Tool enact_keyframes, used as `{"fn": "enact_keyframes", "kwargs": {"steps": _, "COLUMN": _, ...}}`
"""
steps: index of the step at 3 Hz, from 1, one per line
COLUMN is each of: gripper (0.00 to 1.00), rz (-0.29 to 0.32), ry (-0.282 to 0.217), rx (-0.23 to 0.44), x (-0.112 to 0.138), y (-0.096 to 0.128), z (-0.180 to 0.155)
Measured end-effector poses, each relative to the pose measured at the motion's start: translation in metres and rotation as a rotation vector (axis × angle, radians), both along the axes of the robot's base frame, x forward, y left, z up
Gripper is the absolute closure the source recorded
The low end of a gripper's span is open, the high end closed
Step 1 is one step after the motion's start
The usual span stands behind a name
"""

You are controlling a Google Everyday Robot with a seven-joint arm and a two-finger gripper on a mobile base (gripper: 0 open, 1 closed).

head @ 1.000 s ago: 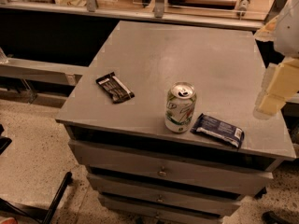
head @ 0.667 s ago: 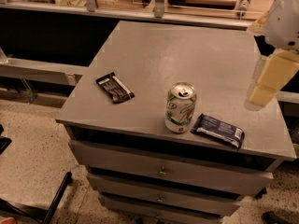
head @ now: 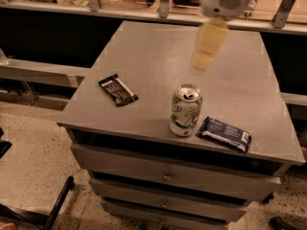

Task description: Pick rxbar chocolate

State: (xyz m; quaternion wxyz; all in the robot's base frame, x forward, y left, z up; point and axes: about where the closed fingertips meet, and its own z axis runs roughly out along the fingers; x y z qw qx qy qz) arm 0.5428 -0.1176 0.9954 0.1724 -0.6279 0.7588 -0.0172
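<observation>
Near the left edge of the tabletop [head: 144, 51] the rxbar [head: 118, 90] lies flat and untouched, well apart from the can [head: 185, 110] and blue bar [head: 224, 133], while the gripper [head: 204, 56] hangs above mid-tabletop, open or closed I cannot tell, so the whole pick remains.

Cream gripper [head: 203, 60] over grey table [head: 144, 51]

rxbar chocolate [head: 118, 90]: flat black wrapper, white text lines, lying diagonal near left front of table [head: 153, 51]. gripper [head: 204, 56] hovers well apart, back right.
</observation>
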Motion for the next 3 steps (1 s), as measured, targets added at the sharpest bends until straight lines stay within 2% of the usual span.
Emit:
{"fn": "enact_keyframes", "kwargs": {"steps": 1, "gripper": 0.0, "rz": 0.011, "ry": 0.02, "rx": 0.012, "x": 0.044, "y": 0.064, "z": 0.0}}
{"fn": "enact_keyframes", "kwargs": {"steps": 2, "gripper": 0.0, "rz": -0.059, "ry": -0.006, "rx": 0.017, "x": 0.07, "y": 0.122, "z": -0.001}}
{"fn": "enact_keyframes", "kwargs": {"steps": 3, "gripper": 0.0, "rz": -0.166, "ry": 0.012, "rx": 0.011, "x": 0.07, "y": 0.151, "z": -0.038}}
